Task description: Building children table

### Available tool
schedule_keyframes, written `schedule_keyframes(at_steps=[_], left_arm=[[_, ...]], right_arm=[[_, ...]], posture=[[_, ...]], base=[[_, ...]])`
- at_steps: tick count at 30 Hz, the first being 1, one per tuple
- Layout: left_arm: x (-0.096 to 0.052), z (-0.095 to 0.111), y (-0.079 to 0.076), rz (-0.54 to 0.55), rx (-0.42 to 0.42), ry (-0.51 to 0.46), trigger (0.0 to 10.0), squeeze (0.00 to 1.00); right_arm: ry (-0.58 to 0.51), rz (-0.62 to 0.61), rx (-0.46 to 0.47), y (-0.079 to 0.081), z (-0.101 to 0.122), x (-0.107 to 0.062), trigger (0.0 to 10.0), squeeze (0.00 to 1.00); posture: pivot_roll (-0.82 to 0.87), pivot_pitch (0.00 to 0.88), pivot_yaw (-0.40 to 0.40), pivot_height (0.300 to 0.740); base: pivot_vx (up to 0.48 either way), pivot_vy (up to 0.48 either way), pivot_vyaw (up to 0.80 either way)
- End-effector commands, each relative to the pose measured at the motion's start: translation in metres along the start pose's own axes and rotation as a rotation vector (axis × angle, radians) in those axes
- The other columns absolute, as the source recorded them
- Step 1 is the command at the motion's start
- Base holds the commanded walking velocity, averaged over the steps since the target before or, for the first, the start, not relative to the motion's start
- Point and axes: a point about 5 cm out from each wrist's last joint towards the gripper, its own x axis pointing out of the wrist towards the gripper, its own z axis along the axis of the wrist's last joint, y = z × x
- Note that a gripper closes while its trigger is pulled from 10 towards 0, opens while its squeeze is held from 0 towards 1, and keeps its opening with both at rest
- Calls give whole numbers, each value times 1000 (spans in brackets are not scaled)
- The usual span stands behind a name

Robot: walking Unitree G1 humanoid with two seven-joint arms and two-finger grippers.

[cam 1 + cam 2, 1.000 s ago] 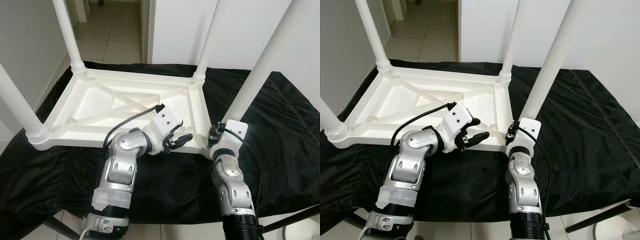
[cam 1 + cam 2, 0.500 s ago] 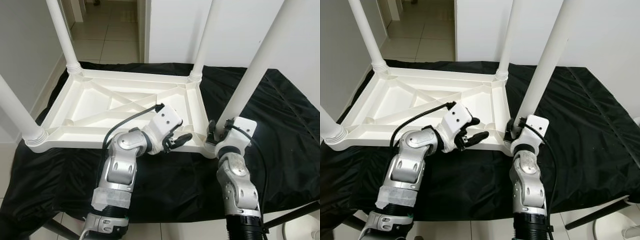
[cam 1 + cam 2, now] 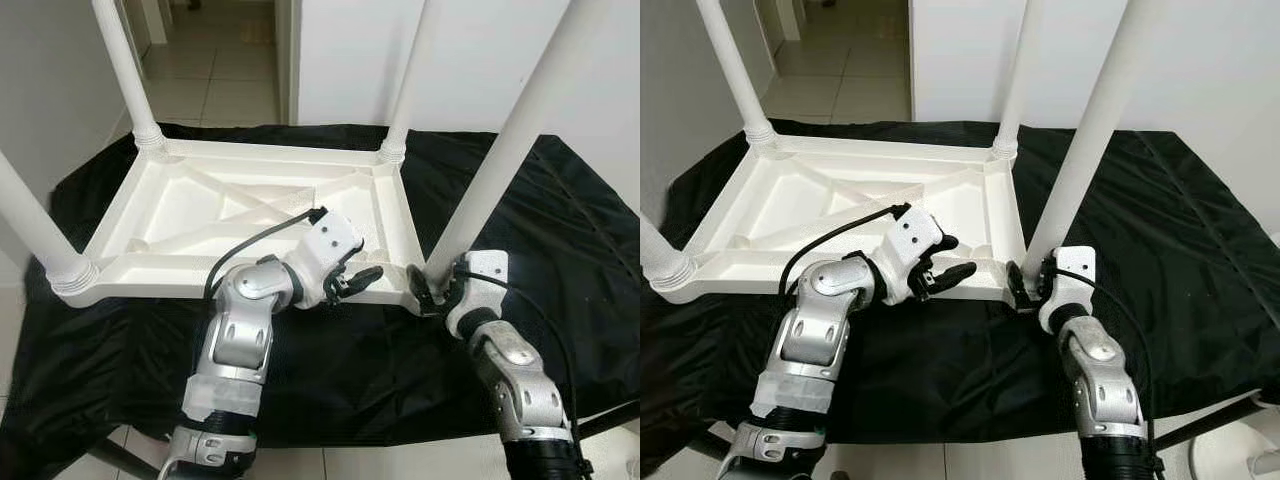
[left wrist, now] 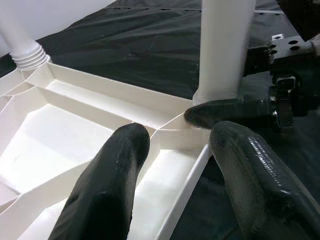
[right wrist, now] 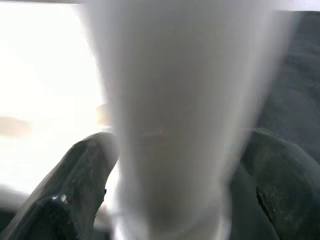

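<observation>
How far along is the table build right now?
All four legs stand in the upturned white tabletop. In hand: the right pincer grips the near-right leg at its base, and the left pincer straddles the near rim. Left: flipping it upright.

The right tool (image 3: 1023, 283) grips the leg (image 3: 1076, 150) at the upturned white table's (image 3: 820, 195) near corner, on black cloth (image 3: 1160, 230).

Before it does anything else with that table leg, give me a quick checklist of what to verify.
1. Right gripper around the base of the near right leg: ok, a finger on each side.
2. Left gripper steadying the upturned table: ok, fingers open astride the near rim.
3. Leg fully seated in its corner socket: cannot tell.
4. Other three legs upright in their corners: ok.
5. Black cloth lying under the table: ok.
</observation>
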Motion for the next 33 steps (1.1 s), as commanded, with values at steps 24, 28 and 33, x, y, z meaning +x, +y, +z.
schedule_keyframes(at_steps=[24, 28, 33], left_arm=[[-1, 4, 17, 294, -1, 1, 10000, 0], [-1, 4, 16, 294, -1, 0, 10000, 0], [0, 4, 17, 293, -1, -1, 10000, 0]], right_arm=[[9, 376, -125, -5, 3, 32, 0, 0], [19, 383, -116, -6, -1, 30, 0, 0], [30, 381, -109, -7, -4, 30, 4588, 0]], posture=[[-14, 27, -31, 740], [-17, 26, -30, 740], [-20, 25, -29, 740]], base=[[0, 0, 0], [0, 0, 0], [0, 0, 0]])
